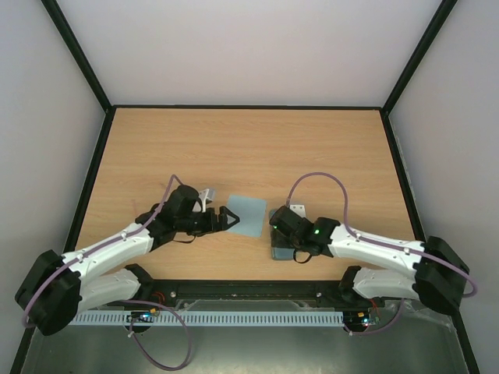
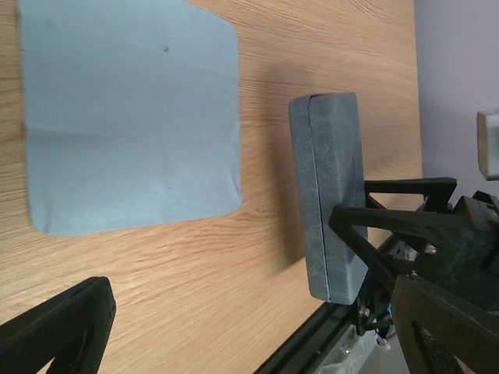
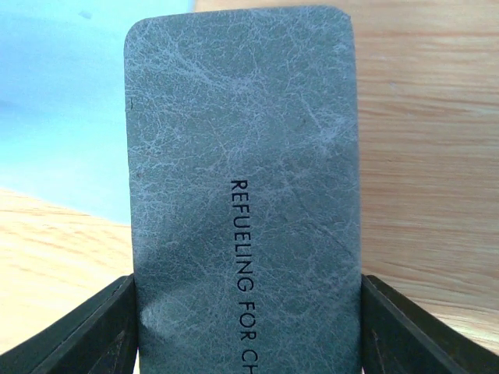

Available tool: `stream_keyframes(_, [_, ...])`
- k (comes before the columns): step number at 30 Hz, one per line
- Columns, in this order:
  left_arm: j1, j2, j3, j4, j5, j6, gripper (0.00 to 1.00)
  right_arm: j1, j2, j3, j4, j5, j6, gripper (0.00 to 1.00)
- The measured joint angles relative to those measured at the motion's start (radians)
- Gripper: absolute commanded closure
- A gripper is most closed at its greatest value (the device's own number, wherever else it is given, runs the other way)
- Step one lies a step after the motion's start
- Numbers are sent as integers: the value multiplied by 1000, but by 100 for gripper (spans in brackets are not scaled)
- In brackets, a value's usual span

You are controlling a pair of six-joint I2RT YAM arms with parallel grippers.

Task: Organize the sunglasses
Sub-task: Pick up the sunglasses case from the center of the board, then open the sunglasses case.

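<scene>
No sunglasses show in any view. A closed blue-grey hard case (image 3: 242, 179), printed "REFUELING FOR...", sits between my right gripper's (image 3: 248, 331) fingers, which press on its two long sides. In the left wrist view the case (image 2: 327, 187) lies flat near the table's front rail, with the right fingers (image 2: 405, 222) around it. From above, the right gripper (image 1: 282, 236) covers most of the case (image 1: 278, 252). My left gripper (image 1: 231, 218) is open and empty, at the left edge of the light blue cloth (image 1: 249, 215), its jaws spread wide (image 2: 249, 335).
The light blue cloth (image 2: 129, 117) lies flat on the wooden table (image 1: 249, 148), just left of the case. The black front rail (image 2: 312, 347) runs close in front of the case. Black frame posts and white walls bound the table on three sides.
</scene>
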Motion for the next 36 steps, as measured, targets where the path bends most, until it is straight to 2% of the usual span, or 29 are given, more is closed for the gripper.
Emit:
stream_keyframes(5, [-36,17,40,3,12,-3,1,-12,-109,0,58,-51,-3,54])
stream_keyframes(9, [-54,41,59,28,31,-28,1,-69,-156,-1,133,-114,-12,55])
stream_keyframes(15, [-126,97,108,42,23,-63,1,-161,-176,-18,219,-205,-17,55])
stream_keyframes(24, [-201,187,138,64,-32,-96,2,-183,-175,-19,293,-290,-16,55])
stream_keyframes(36, [-203,254,162,85,-59,-103,18,-203,-203,-61,317,-335,3,59])
